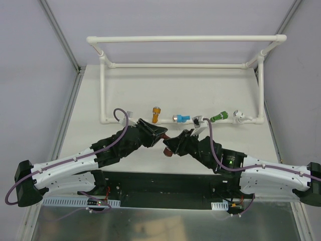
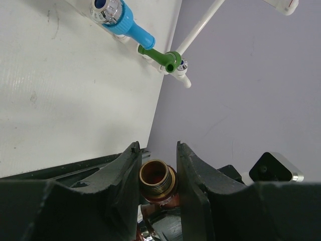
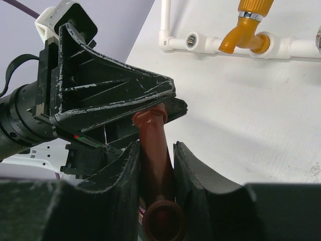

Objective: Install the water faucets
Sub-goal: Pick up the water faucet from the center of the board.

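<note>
The brown faucet hangs above the table in front of the white pipe frame, held between both arms. My left gripper is shut on its brass threaded end, one finger on each side of the thread. My right gripper is shut on its brown spout, which runs up into the left gripper's fingers. Orange, blue and green faucets sit on the frame's front pipe. An open threaded socket shows left of the orange faucet.
The frame's front pipe also carries a white fitting at its right end. Purple cables loop over both wrists. A black base plate lies along the near table edge. Grey walls close in on both sides.
</note>
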Controlling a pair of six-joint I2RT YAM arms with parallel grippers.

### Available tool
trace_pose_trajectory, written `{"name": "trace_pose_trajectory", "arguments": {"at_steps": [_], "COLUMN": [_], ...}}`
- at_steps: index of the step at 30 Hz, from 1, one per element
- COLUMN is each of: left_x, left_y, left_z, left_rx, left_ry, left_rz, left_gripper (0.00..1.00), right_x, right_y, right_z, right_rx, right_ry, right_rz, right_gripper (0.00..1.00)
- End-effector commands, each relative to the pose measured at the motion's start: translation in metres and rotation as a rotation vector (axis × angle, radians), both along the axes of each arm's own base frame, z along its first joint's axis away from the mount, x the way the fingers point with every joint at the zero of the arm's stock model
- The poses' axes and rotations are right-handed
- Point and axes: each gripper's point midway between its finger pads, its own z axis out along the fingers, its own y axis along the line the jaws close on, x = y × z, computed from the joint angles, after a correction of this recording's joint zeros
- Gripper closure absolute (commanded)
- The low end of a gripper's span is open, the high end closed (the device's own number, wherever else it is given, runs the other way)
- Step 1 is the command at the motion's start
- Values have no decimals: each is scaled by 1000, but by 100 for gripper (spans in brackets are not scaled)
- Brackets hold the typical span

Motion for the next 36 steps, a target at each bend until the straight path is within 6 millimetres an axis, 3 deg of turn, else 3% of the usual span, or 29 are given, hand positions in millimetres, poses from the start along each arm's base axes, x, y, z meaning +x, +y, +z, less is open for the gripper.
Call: {"name": "trace_pose_trajectory", "arguments": {"at_steps": [1, 7, 9, 17, 21, 31, 36], "left_x": [-1, 7, 8, 9, 9, 9, 6], "left_y": [7, 7, 6, 7, 6, 5, 6], "left_z": [-12, 10, 15, 20, 22, 23, 17], "left_rx": [71, 75, 73, 62, 56, 51, 45], "left_ry": [7, -59, -72, -82, -88, -90, -70], "left_rz": [8, 27, 26, 29, 27, 25, 23], "left_gripper": [100, 100, 93, 59, 46, 42, 44], "right_x": [21, 3, -3, -11, -14, -20, -14], "right_y": [-12, 12, 20, 27, 30, 35, 28], "right_z": [25, -2, -16, -24, -27, -31, -17], "right_rx": [58, 15, -7, -23, -30, -44, -32], "right_ry": [-52, 21, 55, 72, 78, 89, 38], "right_rz": [-109, 18, 49, 87, 102, 135, 108], "right_gripper": [100, 100, 100, 100, 100, 100, 100]}}
